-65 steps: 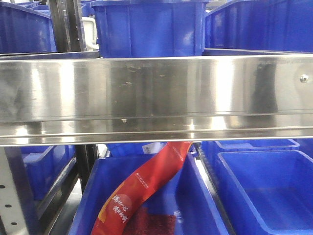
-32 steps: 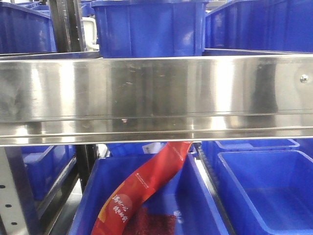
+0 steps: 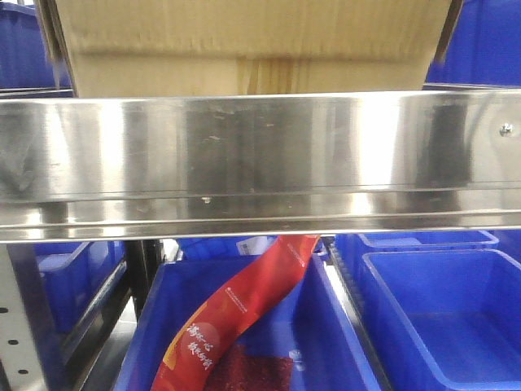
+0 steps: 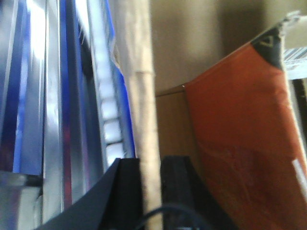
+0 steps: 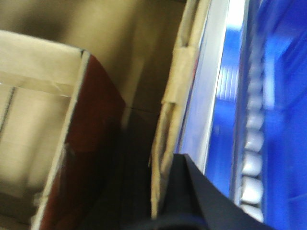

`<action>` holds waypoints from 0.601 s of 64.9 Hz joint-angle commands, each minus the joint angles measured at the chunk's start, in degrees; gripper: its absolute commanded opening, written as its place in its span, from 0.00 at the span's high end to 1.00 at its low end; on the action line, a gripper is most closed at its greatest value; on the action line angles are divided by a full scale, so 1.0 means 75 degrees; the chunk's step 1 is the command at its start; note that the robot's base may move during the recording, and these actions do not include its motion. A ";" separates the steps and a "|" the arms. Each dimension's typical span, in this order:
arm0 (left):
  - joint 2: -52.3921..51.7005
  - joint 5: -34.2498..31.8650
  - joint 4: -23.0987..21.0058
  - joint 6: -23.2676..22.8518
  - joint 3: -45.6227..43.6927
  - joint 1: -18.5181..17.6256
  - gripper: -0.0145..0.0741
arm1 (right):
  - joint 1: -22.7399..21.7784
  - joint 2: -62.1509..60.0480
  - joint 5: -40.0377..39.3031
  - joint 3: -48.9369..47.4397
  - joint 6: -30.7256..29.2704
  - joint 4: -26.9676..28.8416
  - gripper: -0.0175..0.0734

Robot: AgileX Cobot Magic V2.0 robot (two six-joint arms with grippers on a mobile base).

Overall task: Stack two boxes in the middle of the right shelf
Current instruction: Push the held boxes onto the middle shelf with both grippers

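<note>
— What's sitting up there behind the shelf point(image 3: 260, 155)?

— A wide cardboard box point(image 3: 252, 49) is showing just above the shiny front rail, blocking most of the blue bins point(image 3: 480, 41) at that level. Its pale centre seam is facing us.

— And lower down?

— Below the rail, more blue tubs point(image 3: 440, 318) are standing side by side, and a red packet point(image 3: 236, 314) is leaning diagonally in the middle one.

— Are the arms holding the box?

— The left gripper point(image 4: 151, 191) is pinching the box's side wall, one black finger point(image 4: 125, 191) outside and one inside, with an orange inner panel point(image 4: 240, 143) just beside it. The right gripper point(image 5: 165, 191) is blurry; a dark finger point(image 5: 196, 201) is pressing against the outside of the opposite wall, but I cannot tell whether it is clamping.
</note>
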 commanded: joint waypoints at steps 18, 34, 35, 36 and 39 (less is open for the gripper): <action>-0.0091 -0.0336 -0.0057 0.0104 -0.0123 -0.0006 0.17 | -0.0027 0.0012 -0.0008 -0.0295 0.0007 -0.0052 0.32; -0.0474 -0.0336 -0.0057 0.0159 -0.0123 -0.0006 0.30 | -0.0027 -0.0300 0.0262 -0.0703 0.0061 -0.0071 0.21; -0.0532 -0.0336 -0.0057 0.0159 -0.0123 -0.0006 0.31 | -0.0027 -0.0349 0.0282 -0.0703 0.0061 -0.0071 0.22; -0.0586 -0.0336 -0.0057 0.0159 -0.0123 -0.0006 0.33 | -0.0027 -0.0418 0.0304 -0.0703 0.0061 -0.0071 0.23; -0.0799 -0.0336 -0.0057 0.0159 -0.0123 -0.0006 0.37 | -0.0027 -0.0560 0.0386 -0.0703 0.0061 -0.0071 0.30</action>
